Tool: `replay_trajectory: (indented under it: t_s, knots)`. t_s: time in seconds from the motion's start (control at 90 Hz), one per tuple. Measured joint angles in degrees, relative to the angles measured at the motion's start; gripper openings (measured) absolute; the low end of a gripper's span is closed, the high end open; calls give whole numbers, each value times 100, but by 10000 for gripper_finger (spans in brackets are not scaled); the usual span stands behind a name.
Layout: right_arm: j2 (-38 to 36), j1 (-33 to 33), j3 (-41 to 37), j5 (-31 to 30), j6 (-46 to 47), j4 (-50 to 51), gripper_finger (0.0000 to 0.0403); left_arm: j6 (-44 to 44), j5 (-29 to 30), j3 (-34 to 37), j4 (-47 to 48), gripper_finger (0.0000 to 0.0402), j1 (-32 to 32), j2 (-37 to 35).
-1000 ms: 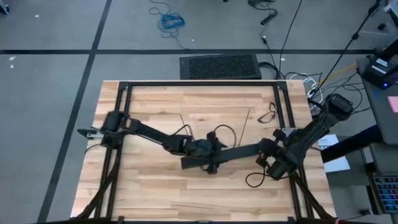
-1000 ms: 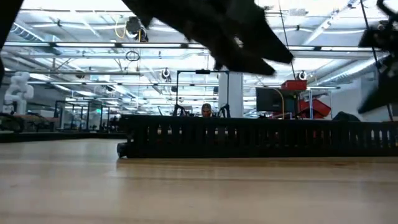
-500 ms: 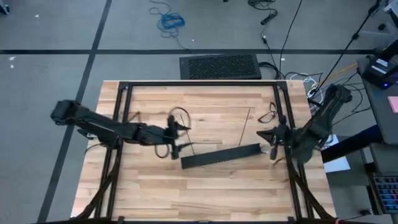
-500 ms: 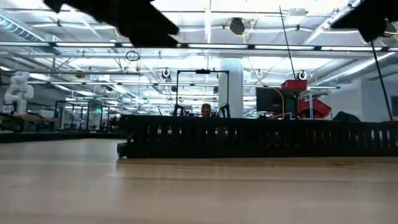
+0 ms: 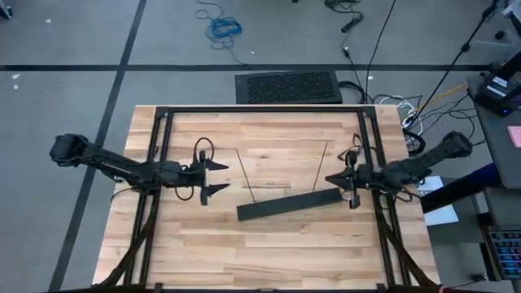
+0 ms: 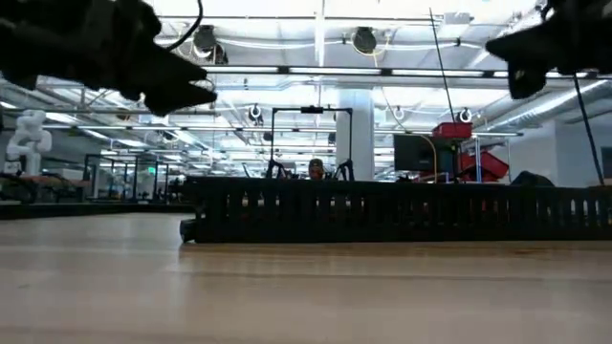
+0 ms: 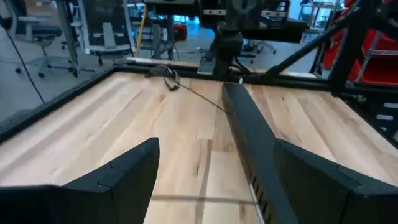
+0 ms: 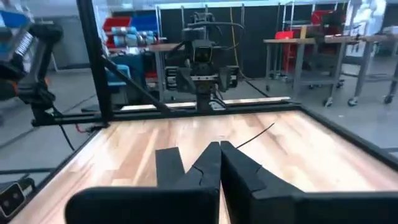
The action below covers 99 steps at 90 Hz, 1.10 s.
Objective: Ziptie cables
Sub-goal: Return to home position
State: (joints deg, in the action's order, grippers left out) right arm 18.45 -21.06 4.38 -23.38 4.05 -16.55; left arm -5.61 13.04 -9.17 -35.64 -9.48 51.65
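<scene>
We are judging step as return-home. Left gripper point(image 5: 221, 178) at 9 o'clock of pale wooden counter point(image 5: 277, 252), fingers wide; right gripper point(image 5: 330, 178) at 3 o'clock, fingers closed, empty. Thin multicoloured wires unseen, likely inside long black slotted plastic duct point(image 5: 289, 205). Next: folding arms clear.

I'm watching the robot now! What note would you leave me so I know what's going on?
Left claw: open, empty, in the air left of the black duct.
Right claw: shut, empty, in the air near the duct's right end.
Two thin dark strips, likely zipties, lie loose on the table.
Done: the duct looks closed.
Left: park both arms. The coloured wires are not in view, so check whether they got tied.
</scene>
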Motion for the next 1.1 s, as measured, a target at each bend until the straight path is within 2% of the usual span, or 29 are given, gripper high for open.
replay_trajectory:
  t_s: [0.133,0.256,0.322,0.411,0.644,0.833,0.922,1.1]
  knots:
    - [7,653,-358,1024,16,-568,0,-58,-79,217,-222,305,-41,-134]
    - [8,989,-358,1492,-3,-416,0,-53,-81,364,-334,305,-43,-190]
    - [7,1039,-361,1487,-25,-382,0,-9,-77,505,-509,305,-43,-213]
    - [7,1056,-361,1433,-22,-389,0,-15,-29,887,-1274,305,-41,-211]
    - [7,1056,-358,1417,417,-365,0,243,422,875,-1243,306,-8,-225]
    - [-2,1056,-348,1403,367,-829,0,864,503,875,-1882,306,283,-229]
    - [-2,1056,-350,1406,413,-796,0,881,395,875,-1992,306,549,-229]
    - [-2,1056,-350,1417,426,-709,0,455,-302,875,-1976,306,958,-264]
